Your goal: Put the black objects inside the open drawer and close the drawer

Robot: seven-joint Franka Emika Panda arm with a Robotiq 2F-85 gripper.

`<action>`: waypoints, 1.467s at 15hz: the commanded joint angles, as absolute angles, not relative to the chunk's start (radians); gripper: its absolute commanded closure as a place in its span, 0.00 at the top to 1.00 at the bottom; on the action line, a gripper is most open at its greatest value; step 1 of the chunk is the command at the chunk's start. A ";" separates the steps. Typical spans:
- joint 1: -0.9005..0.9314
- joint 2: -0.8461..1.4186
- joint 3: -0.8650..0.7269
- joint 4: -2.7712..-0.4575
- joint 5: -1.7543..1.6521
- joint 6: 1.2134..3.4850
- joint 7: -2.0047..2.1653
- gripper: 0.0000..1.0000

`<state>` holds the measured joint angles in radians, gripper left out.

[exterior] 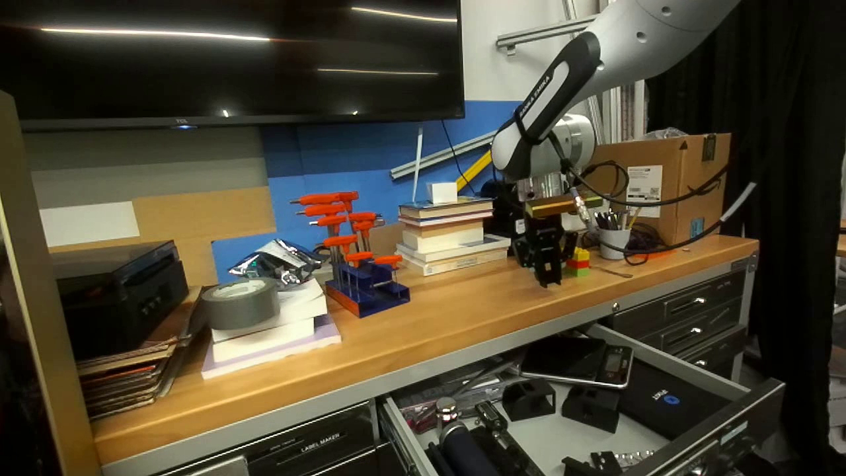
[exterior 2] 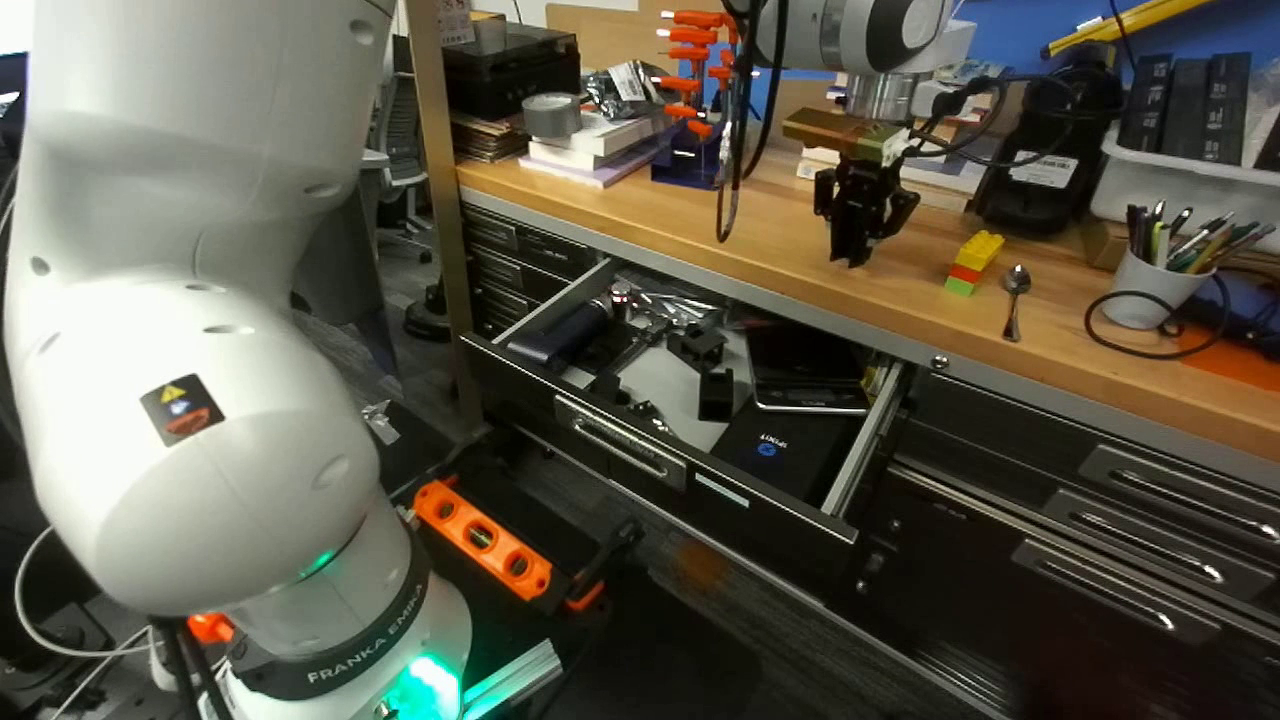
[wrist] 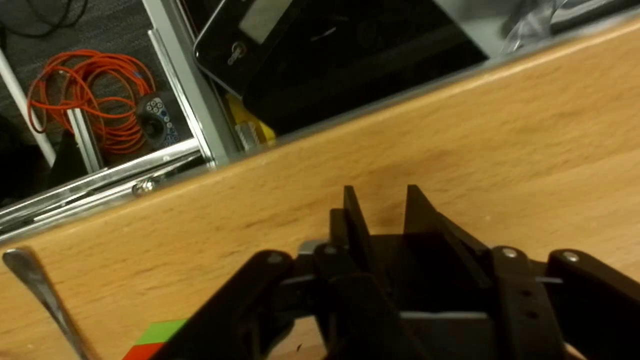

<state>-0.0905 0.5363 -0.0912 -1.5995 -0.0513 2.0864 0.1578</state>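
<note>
Over the wooden worktop hangs my gripper [exterior: 548,283], pointing down between the book stack and the toy bricks. In the wrist view its fingers [wrist: 352,215] stand a little apart, with a dark black object [wrist: 389,252] filling the gap; against the black jaws its outline is hard to read. Whether it touches the worktop I cannot tell. Below the worktop the drawer [exterior 2: 790,515] is pulled out. Inside it lie two black notched objects [exterior 2: 697,347], side by side on the pale bottom, shown in both exterior views.
A kitchen scale [exterior: 575,360], a flat black box [exterior: 661,396] and loose tools share the drawer. On the worktop stand toy bricks [exterior 2: 972,262], a spoon [exterior 2: 1013,300], a pen cup [exterior 2: 1150,285], the book stack [exterior: 453,231] and a hex-key rack [exterior: 367,294].
</note>
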 commanded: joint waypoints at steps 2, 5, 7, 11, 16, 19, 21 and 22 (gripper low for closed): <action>-0.070 0.278 -0.055 -1.864 -0.003 2.025 0.126 0.23; -0.064 0.138 -0.032 -2.024 0.069 1.982 0.107 0.22; -0.052 0.064 -0.016 -2.127 0.130 1.971 0.091 0.22; -0.012 -0.019 0.015 -2.299 0.226 2.004 0.104 0.23; 0.042 0.021 0.054 -2.415 0.355 2.138 0.113 0.22; 0.052 0.073 0.061 -2.434 0.412 2.251 0.098 0.22; 0.049 0.109 0.059 -2.427 0.444 2.317 0.081 0.22; 0.043 0.130 0.057 -2.419 0.462 2.348 0.067 0.23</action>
<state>0.0529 0.0905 0.0574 -2.4325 0.4027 2.2657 0.1082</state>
